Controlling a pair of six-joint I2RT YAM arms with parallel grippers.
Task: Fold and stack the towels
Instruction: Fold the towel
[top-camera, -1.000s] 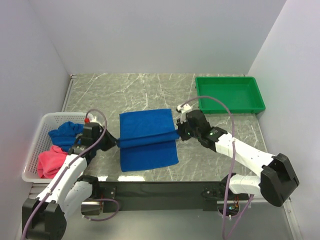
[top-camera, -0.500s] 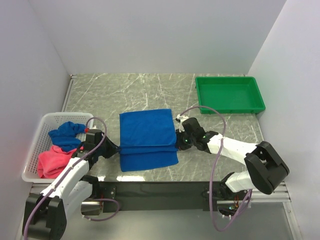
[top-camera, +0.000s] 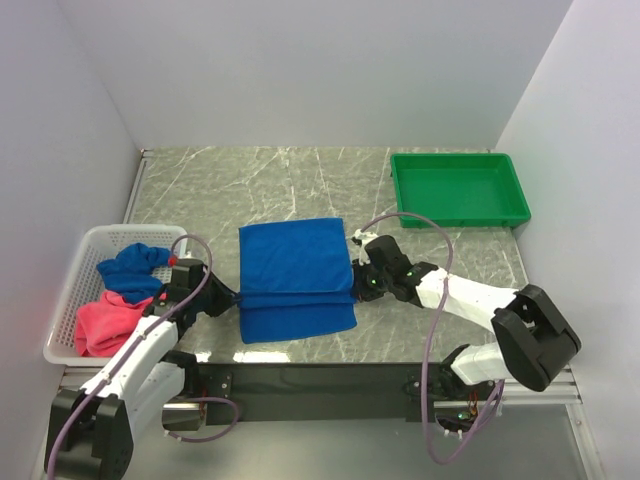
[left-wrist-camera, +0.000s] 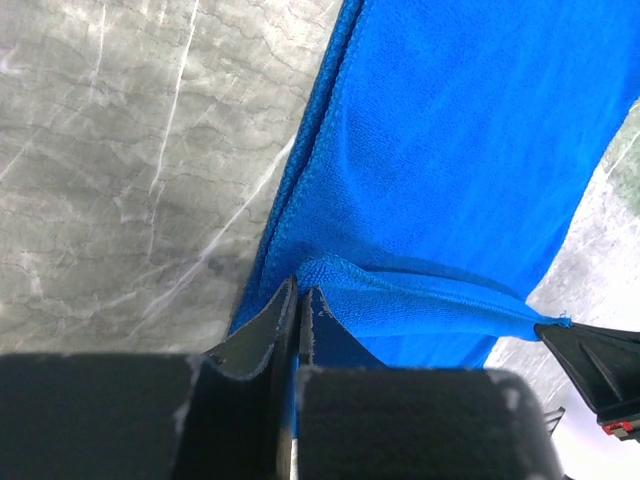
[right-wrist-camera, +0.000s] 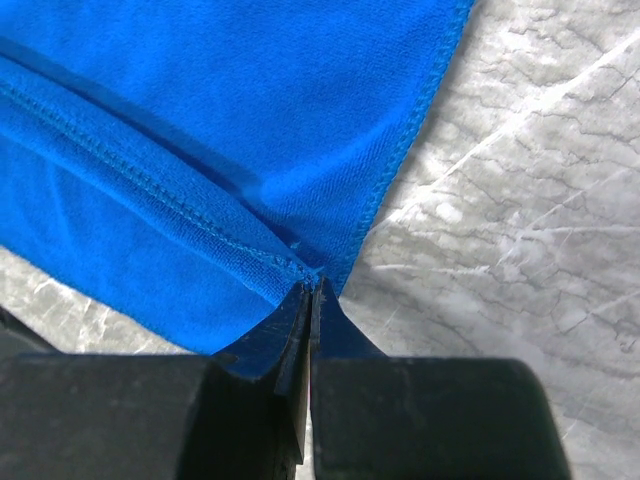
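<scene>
Top external, left hand (top-camera: 234, 296) and right hand (top-camera: 356, 290) each pinching folded blue towel (top-camera: 295, 262) edge

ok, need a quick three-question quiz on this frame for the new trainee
1. True or false: the green tray holds a towel.
2. The right gripper is shut on: A) the blue towel on the table; B) the green tray's rim; C) nothing.
3. How many towels lie in the white basket?
Key: 1 false; 2 A; 3 two, a second blue towel and a pink towel.
</scene>
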